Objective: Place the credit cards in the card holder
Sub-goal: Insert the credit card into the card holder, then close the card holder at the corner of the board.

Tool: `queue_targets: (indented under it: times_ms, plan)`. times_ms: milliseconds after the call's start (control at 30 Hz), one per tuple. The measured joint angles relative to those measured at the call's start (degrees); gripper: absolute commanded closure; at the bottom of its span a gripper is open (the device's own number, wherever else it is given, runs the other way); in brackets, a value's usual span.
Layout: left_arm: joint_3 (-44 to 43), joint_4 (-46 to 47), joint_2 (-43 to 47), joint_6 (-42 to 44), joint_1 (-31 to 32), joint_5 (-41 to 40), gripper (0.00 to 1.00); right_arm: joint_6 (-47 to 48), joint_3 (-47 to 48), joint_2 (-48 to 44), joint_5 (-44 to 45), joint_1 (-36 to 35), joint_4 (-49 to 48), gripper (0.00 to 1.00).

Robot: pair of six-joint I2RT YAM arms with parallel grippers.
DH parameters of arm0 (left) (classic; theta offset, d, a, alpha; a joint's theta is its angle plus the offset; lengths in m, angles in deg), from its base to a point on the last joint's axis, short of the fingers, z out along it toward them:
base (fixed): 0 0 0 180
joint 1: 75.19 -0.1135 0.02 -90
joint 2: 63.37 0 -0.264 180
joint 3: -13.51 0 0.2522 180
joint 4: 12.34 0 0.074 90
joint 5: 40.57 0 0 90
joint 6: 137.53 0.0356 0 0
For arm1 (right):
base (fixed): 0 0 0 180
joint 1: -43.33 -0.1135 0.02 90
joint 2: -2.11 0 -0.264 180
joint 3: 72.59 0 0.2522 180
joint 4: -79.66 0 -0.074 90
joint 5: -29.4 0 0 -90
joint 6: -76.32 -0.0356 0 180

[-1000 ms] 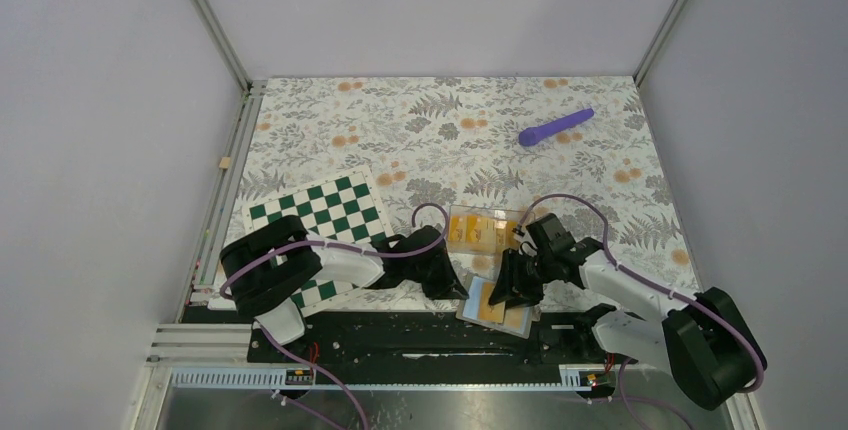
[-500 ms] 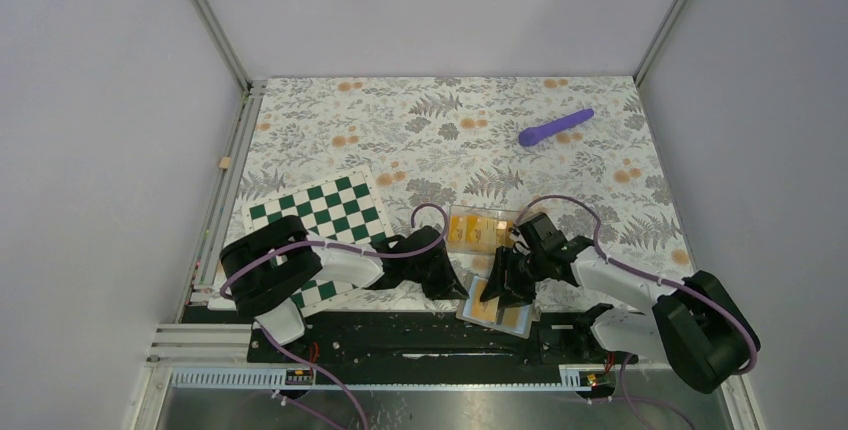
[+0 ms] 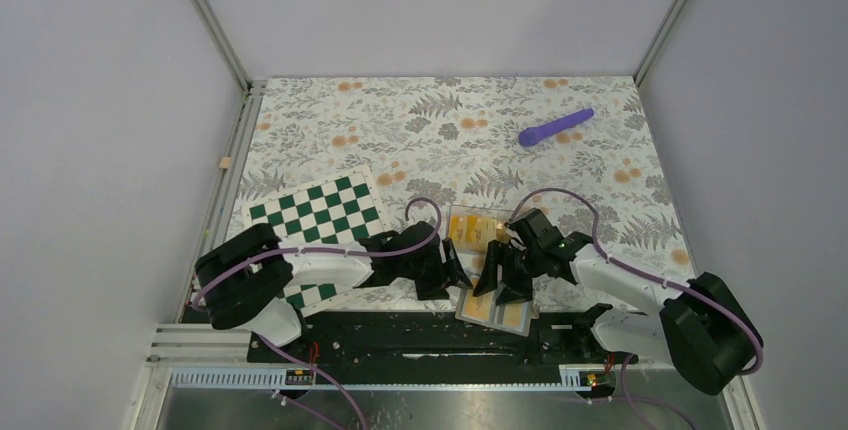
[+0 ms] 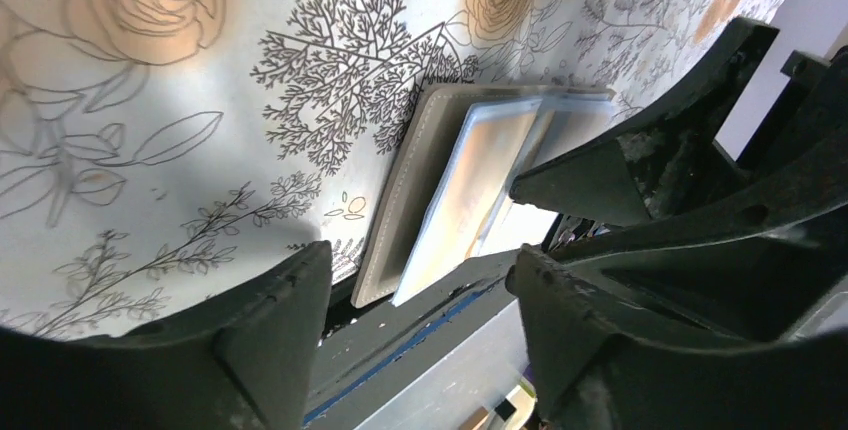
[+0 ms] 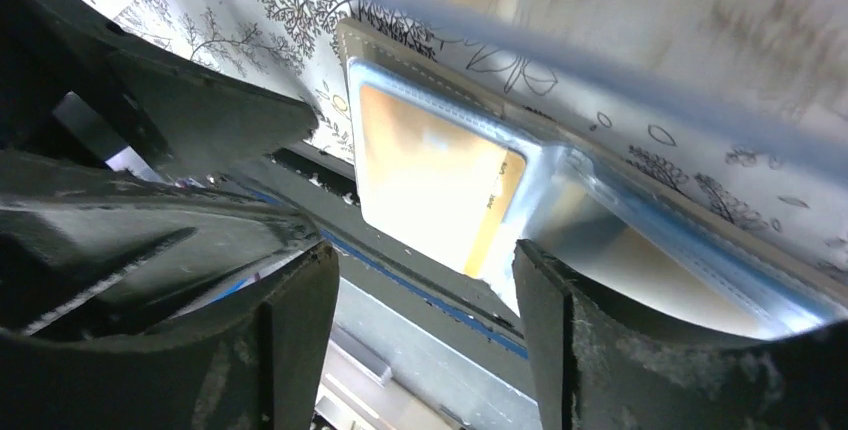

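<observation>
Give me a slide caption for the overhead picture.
Left hand and right hand, both open, poised over the card holder holding orange credit cards.

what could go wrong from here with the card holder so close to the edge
1. The card holder lies at the table's near edge, with a corner seemingly past it, so a nudge may push it off.
2. The left claw and right claw, both open, crowd close together over it and may collide.
</observation>
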State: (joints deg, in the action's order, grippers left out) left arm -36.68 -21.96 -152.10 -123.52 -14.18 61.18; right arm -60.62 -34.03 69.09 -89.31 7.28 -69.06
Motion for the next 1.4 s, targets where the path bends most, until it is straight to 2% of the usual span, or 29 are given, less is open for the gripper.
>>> queue_targets:
  times_ms: [167, 367, 500, 600, 667, 700, 767, 800, 867, 967, 1067, 1267, 1400]
  plan:
    - [0.31, -1.33, 2.75, 2.34, -2.49, 1.25, 0.22, 2.62, 1.36, -3.85, 3.72, -0.07, 6.16, 0.27]
    - [1.88, 7.72, -1.97, 2.89, -5.11, 9.35, 0.23, 3.08, 1.36, -7.19, 8.79, -0.07, 13.9, 0.29]
    - [0.68, 15.28, -7.32, 2.23, -4.68, 14.75, 0.28, 2.05, 1.33, -9.25, 12.15, -0.07, 17.38, 0.31]
    - [0.13, 19.34, -10.14, 1.29, -4.39, 17.03, 0.38, 1.05, 1.03, -9.51, 12.87, -0.04, 17.53, 0.32]
    - [0.13, 21.24, -11.3, 0.72, -4.11, 17.79, 0.5, 0.76, 0.98, -8.83, 12.74, 0.02, 17.35, 0.32]
    - [0.13, 21.7, -11.56, 0.48, -3.96, 18.01, 0.58, 0.72, 1.05, -8.24, 12.55, 0.07, 17.27, 0.32]
    - [0.11, 22.34, -11.63, 0.42, -3.67, 18.36, 0.89, 0.68, 1.53, -6.56, 11.8, 0.09, 16.96, 0.32]
    - [0.02, 22.47, -11.63, 0.59, -3.56, 18.45, 0.99, 0.74, 1.86, -5.9, 11.43, 0.09, 16.85, 0.32]
    - [-0.15, 21.99, -11.56, 0.96, -3.48, 18.43, 1.0, 0.9, 2.58, -4.74, 11.08, 0.11, 16.92, 0.32]
    - [-0.31, 17.49, -9.99, 2.73, -3.41, 17.27, 1.0, 2.25, 3.69, -3.58, 11.1, 0.11, 17.33, 0.29]
    - [-0.74, 9.09, -5.07, 4.83, -3.26, 13.99, 1.0, 4.7, 6.08, -2.29, 11.89, 0.11, 18.88, 0.26]
    - [-5.55, -14.43, 7.06, 10.51, -3.23, 3.15, 1.0, 8.81, 11.65, -1.14, 13.33, 0.09, 21.09, 0.26]
    - [-10.43, -26.23, 9.53, 13.31, -3.23, -2.29, 1.0, 10.58, 12.07, 0.26, 14.19, 0.04, 21.24, 0.26]
